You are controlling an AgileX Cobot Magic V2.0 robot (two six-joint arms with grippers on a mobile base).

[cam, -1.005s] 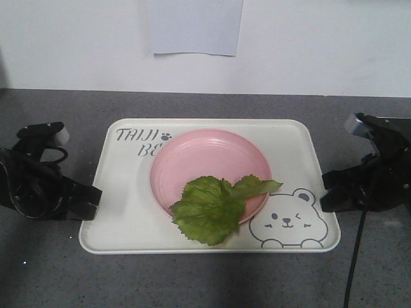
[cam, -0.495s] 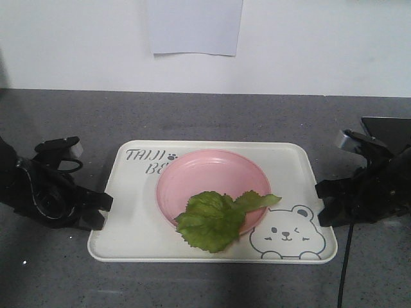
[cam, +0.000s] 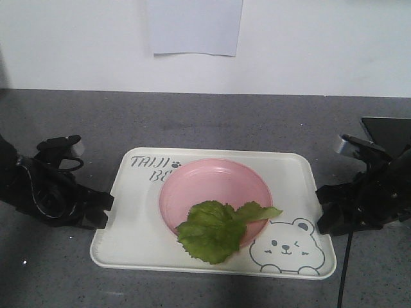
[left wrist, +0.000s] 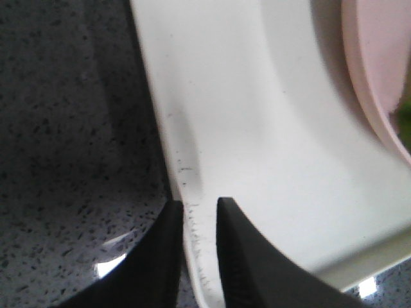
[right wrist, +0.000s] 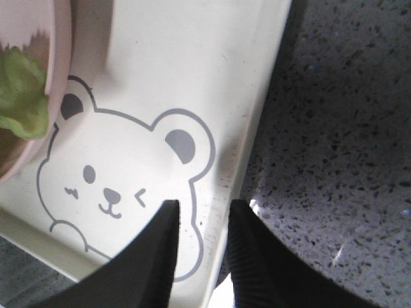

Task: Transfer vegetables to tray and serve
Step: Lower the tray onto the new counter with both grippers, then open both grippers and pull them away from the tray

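The left gripper (left wrist: 192, 256) has its two dark jaws closed on the rim of the tray (left wrist: 257, 128); in the left wrist view the thin cream edge runs between them near the bottom of the frame. The right gripper (right wrist: 200, 247) also stands with one jaw on each side of the rim of the tray (right wrist: 192, 64), beside the bear drawing (right wrist: 122, 186), and it appears to pinch this edge, though a small gap shows around it.

In the front view the left gripper (cam: 96, 208) is at the left edge of the tray (cam: 135, 224) and the right gripper (cam: 324, 208) at the right edge. The lettuce leaf (cam: 215, 231) lies on the pink plate (cam: 205, 189) in the middle of the tray, and its lower part hangs over the plate's near rim.

I judge that the transfer is done, because the leaf is already on the tray. What is left of the serving: let go of the tray with both grippers and draw the arms back.

Only the wrist views show the grip on the rim. Only the front view shows the whole leaf, both arms, the grey counter (cam: 212, 122) and the white paper (cam: 192, 25) on the wall
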